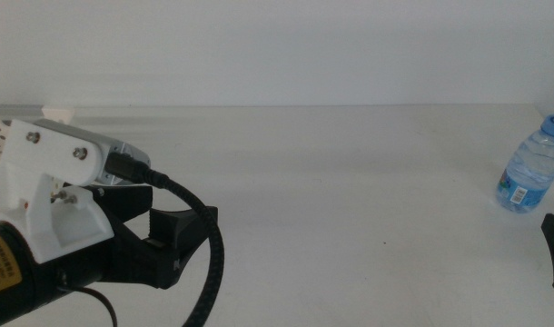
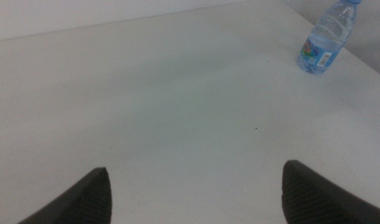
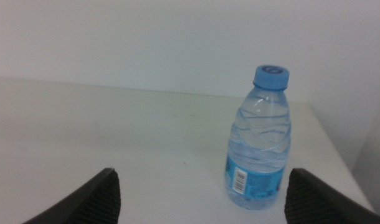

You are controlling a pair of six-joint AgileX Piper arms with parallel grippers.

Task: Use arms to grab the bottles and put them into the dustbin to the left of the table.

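left gripper (image 1: 173,238) hanging wide, empty | right gripper (image 3: 199,205) spreading wide facing water bottle (image 3: 259,138) | bottle waiting upright, unbinned

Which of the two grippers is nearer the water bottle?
The right gripper, fingers open: the water bottle stands upright just ahead. The left gripper, also open, sits far across the table.

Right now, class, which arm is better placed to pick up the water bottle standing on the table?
The right. The water bottle stands upright just ahead of the right gripper, whose jaws are open. The left gripper, also open, sits across the table, far from it.
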